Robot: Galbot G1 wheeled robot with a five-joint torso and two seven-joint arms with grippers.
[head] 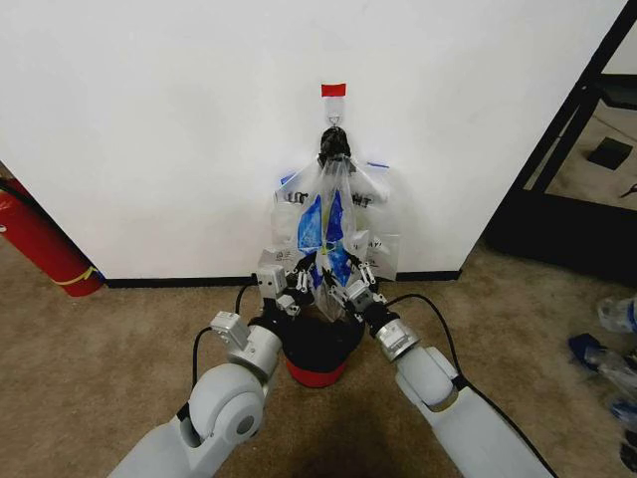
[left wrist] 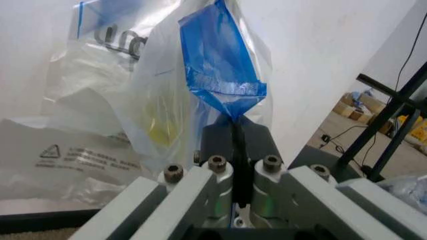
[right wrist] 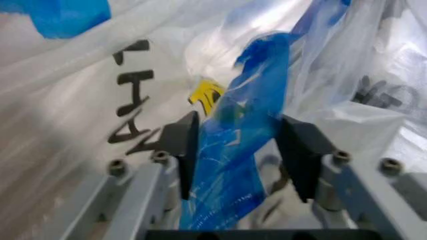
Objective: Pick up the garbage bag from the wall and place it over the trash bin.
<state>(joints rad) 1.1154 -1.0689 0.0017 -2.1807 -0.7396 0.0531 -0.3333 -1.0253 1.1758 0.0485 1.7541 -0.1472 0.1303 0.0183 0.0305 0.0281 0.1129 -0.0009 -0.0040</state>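
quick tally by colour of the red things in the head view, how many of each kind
red tape strip: 1
red fire extinguisher: 1
red bin base: 1
total: 3

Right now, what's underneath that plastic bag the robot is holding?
Under the garbage bag stands the trash bin, black with a red base, on the carpet. The bin's dark open top shows between the two arms.
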